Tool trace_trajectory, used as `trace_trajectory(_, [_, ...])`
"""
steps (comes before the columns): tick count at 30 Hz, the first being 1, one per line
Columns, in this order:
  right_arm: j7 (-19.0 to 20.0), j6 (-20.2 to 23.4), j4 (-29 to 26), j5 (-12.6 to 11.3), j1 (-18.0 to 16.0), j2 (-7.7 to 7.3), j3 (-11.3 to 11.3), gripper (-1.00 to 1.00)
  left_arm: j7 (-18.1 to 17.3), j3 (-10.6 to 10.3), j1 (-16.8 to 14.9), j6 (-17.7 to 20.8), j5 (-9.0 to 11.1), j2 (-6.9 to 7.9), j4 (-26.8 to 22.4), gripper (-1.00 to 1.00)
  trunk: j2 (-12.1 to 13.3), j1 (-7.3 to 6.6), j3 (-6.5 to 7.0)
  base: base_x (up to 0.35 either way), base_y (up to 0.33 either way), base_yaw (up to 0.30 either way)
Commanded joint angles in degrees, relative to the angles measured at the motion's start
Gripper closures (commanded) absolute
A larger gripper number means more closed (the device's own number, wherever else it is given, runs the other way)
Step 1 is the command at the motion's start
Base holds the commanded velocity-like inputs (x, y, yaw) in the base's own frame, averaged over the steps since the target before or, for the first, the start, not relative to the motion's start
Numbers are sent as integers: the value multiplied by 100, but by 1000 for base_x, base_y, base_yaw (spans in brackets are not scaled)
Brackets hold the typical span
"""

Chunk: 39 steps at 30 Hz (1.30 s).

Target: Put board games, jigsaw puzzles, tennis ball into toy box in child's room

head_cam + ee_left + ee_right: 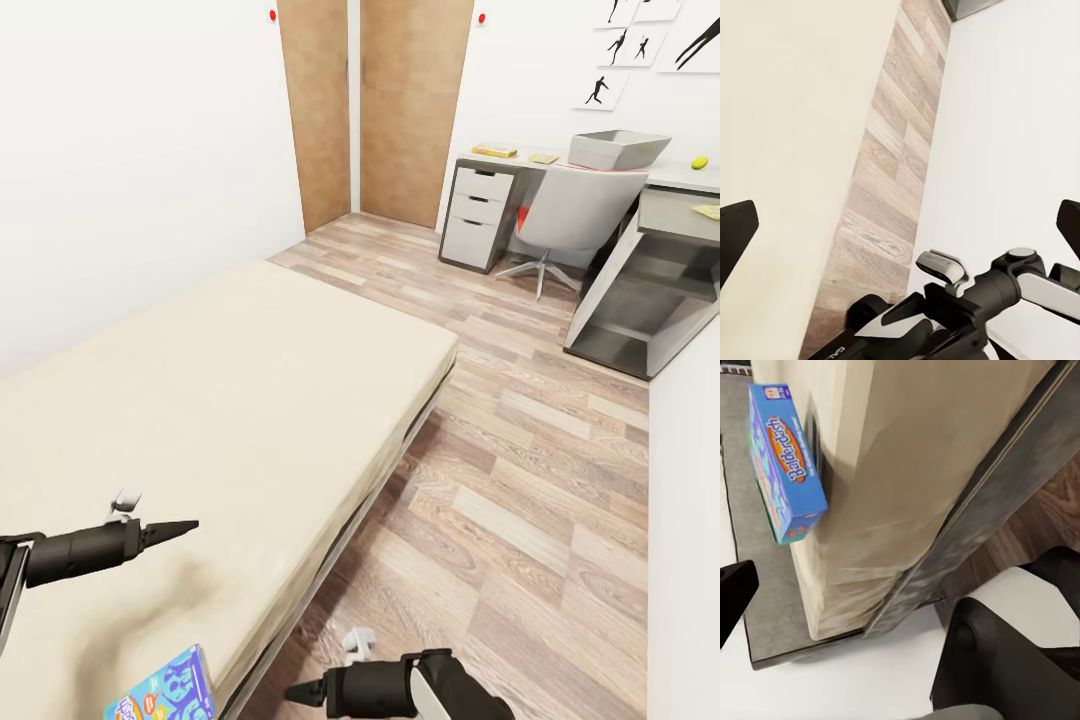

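At the far left of the head view the left gripper point(185, 525) hangs over the cream bed point(250, 400), its two dark fingers standing wide apart with nothing between them, and in the left wrist view the finger tips sit at opposite edges of the picture. Below it, at the bottom edge of the head view, a blue game box point(165, 693) lies on the near end of the bed; the right wrist view shows the same blue game box point(786, 461) with orange lettering, resting on the mattress near its corner. Further right and low, the right gripper point(298, 692) hangs beside the bed's edge above the wood floor point(520, 480), holding nothing; whether its fingers are apart or together cannot be told. Across the room two brown doors point(375, 100) stand in the white wall. To their right is the desk point(690, 180), with a grey drawer unit point(478, 215) under its left end and a grey swivel chair point(570, 215) pushed up against it. On the desk top stand the light grey toy bin point(617, 150), a flat yellowish box point(495, 151) toward the left end and the yellow tennis ball point(699, 162) just right of the bin. Black silhouette pictures point(625, 45) hang above.
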Motion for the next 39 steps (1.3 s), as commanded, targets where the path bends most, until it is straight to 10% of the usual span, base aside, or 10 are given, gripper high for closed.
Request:
trace_trajectory(1, [38,36,-14,-33,-3,0,6,-100,-53,7,-4,58,-60,-2,-21,-100,-2,0,-4,0,0,0])
trace_trajectory(39, [391,-147,-35,-42,-3,0,226,-100,-53,7,-4,75,-54,-1,-48,-100,-202,109,-138,-6,4,38])
